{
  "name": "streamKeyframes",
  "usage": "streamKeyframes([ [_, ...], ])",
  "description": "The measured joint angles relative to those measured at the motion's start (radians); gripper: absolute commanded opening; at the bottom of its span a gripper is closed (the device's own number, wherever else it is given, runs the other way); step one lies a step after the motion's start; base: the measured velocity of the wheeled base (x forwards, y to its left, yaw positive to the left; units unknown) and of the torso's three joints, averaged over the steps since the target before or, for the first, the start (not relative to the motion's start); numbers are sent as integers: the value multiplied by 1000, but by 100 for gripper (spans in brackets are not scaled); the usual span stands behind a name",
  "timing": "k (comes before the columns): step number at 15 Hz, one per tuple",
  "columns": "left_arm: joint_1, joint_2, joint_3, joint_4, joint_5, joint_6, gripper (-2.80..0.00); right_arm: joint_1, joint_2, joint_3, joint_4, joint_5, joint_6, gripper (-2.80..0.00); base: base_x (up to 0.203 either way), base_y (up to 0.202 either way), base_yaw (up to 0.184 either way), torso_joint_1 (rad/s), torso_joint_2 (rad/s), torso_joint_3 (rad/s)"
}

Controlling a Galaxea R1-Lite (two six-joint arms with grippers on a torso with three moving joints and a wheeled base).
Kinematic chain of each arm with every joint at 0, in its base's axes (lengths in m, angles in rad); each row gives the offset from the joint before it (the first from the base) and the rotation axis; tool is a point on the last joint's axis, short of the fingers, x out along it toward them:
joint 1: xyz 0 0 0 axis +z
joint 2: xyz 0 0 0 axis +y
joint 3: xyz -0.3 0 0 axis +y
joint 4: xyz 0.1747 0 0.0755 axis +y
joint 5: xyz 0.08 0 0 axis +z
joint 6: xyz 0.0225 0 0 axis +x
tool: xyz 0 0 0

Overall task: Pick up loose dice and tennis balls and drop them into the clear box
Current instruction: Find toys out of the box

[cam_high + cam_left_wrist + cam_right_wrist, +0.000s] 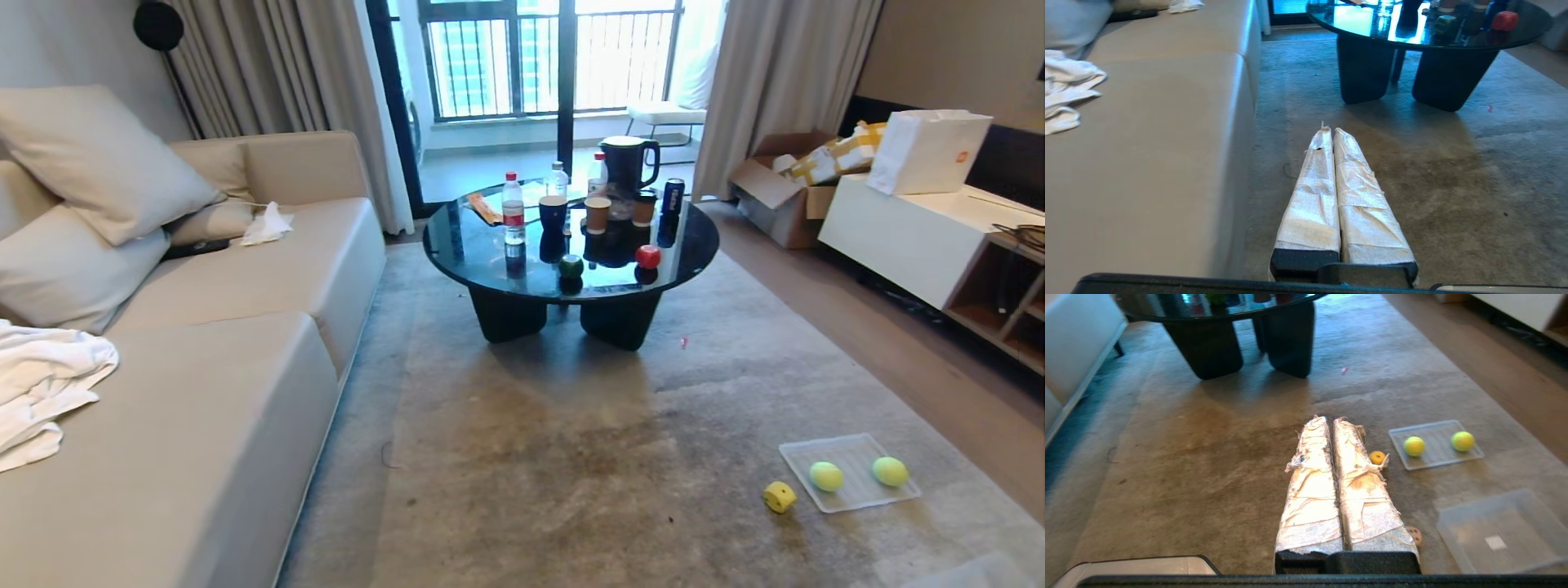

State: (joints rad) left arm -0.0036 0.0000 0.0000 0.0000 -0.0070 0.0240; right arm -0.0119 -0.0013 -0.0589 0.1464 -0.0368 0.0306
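The rug (pixel 571 457) carries most of the work, and nearly all of it lies on the robot's right. The clear box (pixel 1498 535) sits empty just beside the right claw (pixel 1331 420); ahead of it two tennis balls (pixel 1414 446) rest on a shallow ridged tray (pixel 1435 455). The yellow die (pixel 1377 457) lies just beside that claw's tip, so the right arm is nearer. The green die (pixel 571 265) and red die (pixel 647 256) sit on the round dark surface (pixel 457 237). Both claws are clenched and empty, the left claw (pixel 1329 131) beside the sofa (pixel 1167 143).
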Motion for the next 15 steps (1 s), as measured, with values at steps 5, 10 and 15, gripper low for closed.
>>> streamKeyframes([
  [5, 1, 0, 0, 0, 0, 0, -280, 0, 0, 0, 0, 0, 0, -280, 0, 9, -166, 3, 2, 3],
  [10, 1, 0, 0, 0, 0, 0, -280, 0, 0, 0, 0, 0, 0, -280, 0, 11, -163, 1, 1, 2],
  [15, 0, 0, 0, 0, 0, 0, -280, -1, 0, 0, 0, 0, 0, -280, 0, 7, -152, 2, 4, 1],
])
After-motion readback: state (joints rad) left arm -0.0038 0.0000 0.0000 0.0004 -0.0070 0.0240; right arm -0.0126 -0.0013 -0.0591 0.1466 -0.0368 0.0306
